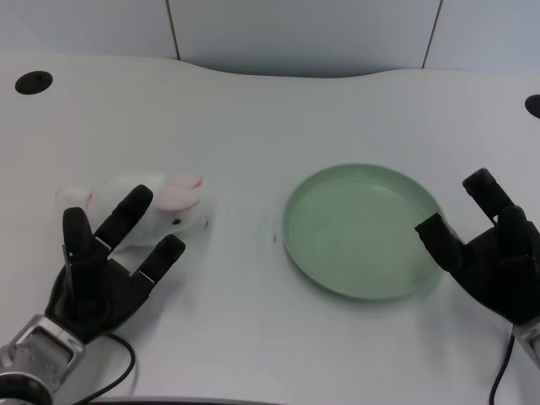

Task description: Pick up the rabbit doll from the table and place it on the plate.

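Rabbit doll (148, 205): white plush with pink ears, lying on its side on the table (253, 110), well to the left of the plate, ears and face turned toward the plate.
Long axis: roughly left to right, tail end away from the plate, head end nearer it.
My left robot hand (105, 266): just on the near side of the rabbit doll, fingers partly open and reaching up over its front edge; it has hold of nothing.
Key relation: the rabbit doll lies straight ahead of my left robot hand, just beyond the palm, so I judge a short reach forward and a closing of the fingers is what the grasp needs.
Nearer hand: left, by far.
Plate (359, 291): pale green, round, nothing on it.
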You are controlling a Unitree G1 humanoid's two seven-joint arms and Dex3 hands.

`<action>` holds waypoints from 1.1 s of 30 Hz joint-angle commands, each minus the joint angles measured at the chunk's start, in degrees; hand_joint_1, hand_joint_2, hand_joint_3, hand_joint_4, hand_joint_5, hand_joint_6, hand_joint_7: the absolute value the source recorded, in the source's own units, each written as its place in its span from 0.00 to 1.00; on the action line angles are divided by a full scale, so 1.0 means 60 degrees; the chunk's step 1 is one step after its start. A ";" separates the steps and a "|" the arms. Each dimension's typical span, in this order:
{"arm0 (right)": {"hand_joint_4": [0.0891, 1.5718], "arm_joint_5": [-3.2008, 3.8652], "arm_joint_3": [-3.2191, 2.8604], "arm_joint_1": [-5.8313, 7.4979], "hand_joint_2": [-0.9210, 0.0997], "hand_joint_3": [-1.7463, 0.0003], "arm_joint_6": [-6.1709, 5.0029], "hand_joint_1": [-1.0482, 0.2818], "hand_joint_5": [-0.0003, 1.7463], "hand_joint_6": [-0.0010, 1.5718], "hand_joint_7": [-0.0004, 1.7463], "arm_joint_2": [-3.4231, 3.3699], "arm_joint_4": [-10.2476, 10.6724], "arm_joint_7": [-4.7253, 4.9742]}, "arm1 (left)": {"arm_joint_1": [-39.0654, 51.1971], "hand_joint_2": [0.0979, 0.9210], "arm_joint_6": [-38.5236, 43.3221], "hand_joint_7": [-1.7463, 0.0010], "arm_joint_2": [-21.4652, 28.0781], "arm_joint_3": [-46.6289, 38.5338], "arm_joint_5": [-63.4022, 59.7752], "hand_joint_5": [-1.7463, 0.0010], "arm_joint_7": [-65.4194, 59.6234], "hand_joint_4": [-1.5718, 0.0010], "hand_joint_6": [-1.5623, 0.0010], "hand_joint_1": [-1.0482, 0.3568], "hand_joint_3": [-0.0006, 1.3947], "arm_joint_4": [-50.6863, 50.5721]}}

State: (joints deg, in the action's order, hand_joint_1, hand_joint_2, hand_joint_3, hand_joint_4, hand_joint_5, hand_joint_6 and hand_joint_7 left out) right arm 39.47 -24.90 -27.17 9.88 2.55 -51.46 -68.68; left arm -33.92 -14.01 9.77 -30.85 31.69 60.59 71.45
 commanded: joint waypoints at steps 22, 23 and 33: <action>0.47 -0.0039 -0.0068 -0.0134 0.00 0.94 -0.0082 0.34 1.00 0.52 0.98 0.0136 -0.0105 -0.0038 | 0.0071 1.00 0.0149 0.41 0.0168 0.0018 -0.0091 0.03 -0.0027 0.89 0.79 0.12 0.30 -0.0077; 0.47 -0.0040 -0.0073 -0.0123 0.00 0.94 -0.0091 0.34 1.00 0.51 0.99 0.0128 -0.0088 -0.0008 | 0.0086 1.00 0.0275 0.42 0.0156 0.0042 -0.0120 0.04 -0.0015 0.89 0.79 0.13 0.29 -0.0106; 0.46 0.0015 -0.0086 -0.0014 0.00 0.96 0.0022 0.34 1.00 0.55 0.85 0.0066 0.0160 0.0225 | 0.0259 1.00 0.2177 0.82 0.0055 0.0490 -0.0466 0.34 0.0506 0.76 0.58 0.18 0.25 -0.0544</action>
State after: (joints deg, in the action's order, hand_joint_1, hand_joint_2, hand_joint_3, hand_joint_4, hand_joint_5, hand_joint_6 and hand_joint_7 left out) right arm 39.30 -25.07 -27.42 9.89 2.50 -51.21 -67.65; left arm -33.73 -1.51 9.64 -28.12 29.48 62.89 68.08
